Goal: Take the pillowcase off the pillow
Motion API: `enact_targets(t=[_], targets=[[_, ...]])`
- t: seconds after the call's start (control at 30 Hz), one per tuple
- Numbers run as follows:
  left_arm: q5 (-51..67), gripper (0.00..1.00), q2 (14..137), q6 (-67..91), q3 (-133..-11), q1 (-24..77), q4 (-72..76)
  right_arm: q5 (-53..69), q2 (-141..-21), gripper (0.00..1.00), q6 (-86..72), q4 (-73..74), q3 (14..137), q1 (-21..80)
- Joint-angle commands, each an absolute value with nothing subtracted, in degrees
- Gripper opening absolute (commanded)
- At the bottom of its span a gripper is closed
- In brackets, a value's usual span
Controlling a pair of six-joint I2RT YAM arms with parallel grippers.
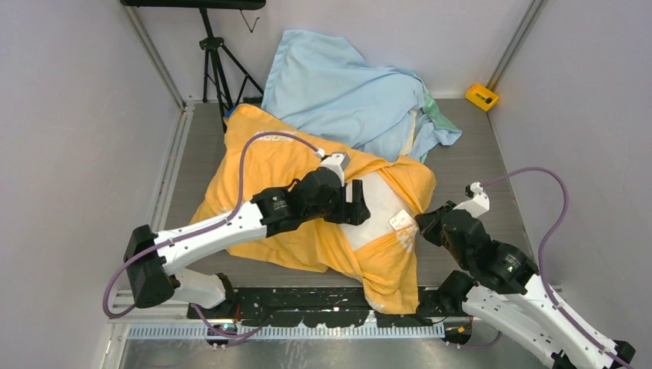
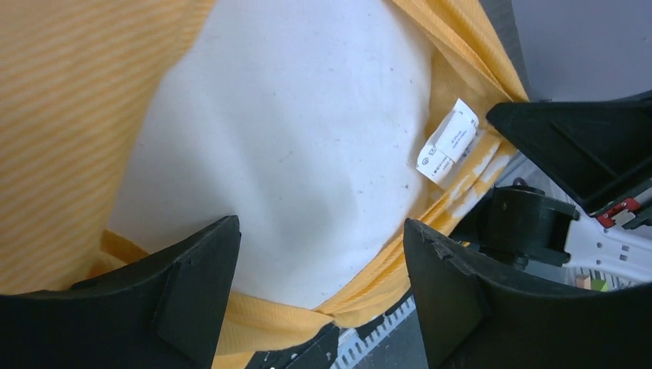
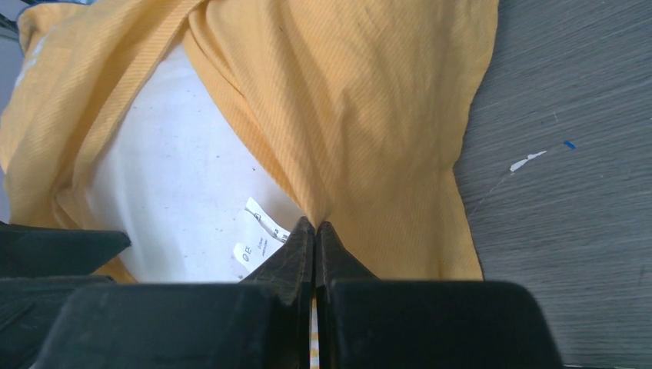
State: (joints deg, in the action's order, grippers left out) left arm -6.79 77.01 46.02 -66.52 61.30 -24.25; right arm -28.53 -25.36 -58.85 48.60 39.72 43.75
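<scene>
Pillowcase (image 1: pixel 254 154) edge pinched in right jaws; left jaws wide over pillow (image 1: pixel 382 201); blue cloth (image 1: pixel 338 84) behind.

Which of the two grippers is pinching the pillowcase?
The right gripper: its jaws are shut on the orange pillowcase edge near the white label. The left gripper hangs open over the bare white pillow, holding nothing.
</scene>
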Motion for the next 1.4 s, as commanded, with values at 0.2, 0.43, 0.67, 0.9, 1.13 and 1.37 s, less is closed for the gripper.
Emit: enact_targets(t=[0.2, 0.43, 0.67, 0.9, 1.13, 1.37], targets=[[-9.17, 0.75, 86.86, 39.86, -85.87, 66.34, -35.52, -27.47, -32.28, 0.05, -56.72, 50.82, 42.06, 43.70], [-18.55, 0.91, 98.76, 37.95, -95.02, 66.63, -52.16, -27.22, -30.79, 0.06, -57.82, 50.89, 41.78, 43.73], [-21.15, 1.00, 105.95, 36.69, -93.47, 66.53, -52.96, -26.09, -28.98, 0.05, -58.41, 50.28, 40.43, 43.75], [-15.30, 0.26, 94.49, 41.64, -72.78, 60.91, -35.76, -23.61, -30.07, 0.04, -57.38, 49.24, 39.54, 43.68], [-10.38, 0.00, 81.39, 40.87, -62.17, 49.58, -31.45, -11.76, -42.42, 0.05, -49.50, 45.17, 40.75, 43.68], [-8.25, 0.00, 75.75, 36.43, -64.55, 39.60, -36.70, -11.89, -48.83, 0.06, -48.22, 45.87, 42.35, 43.67]])
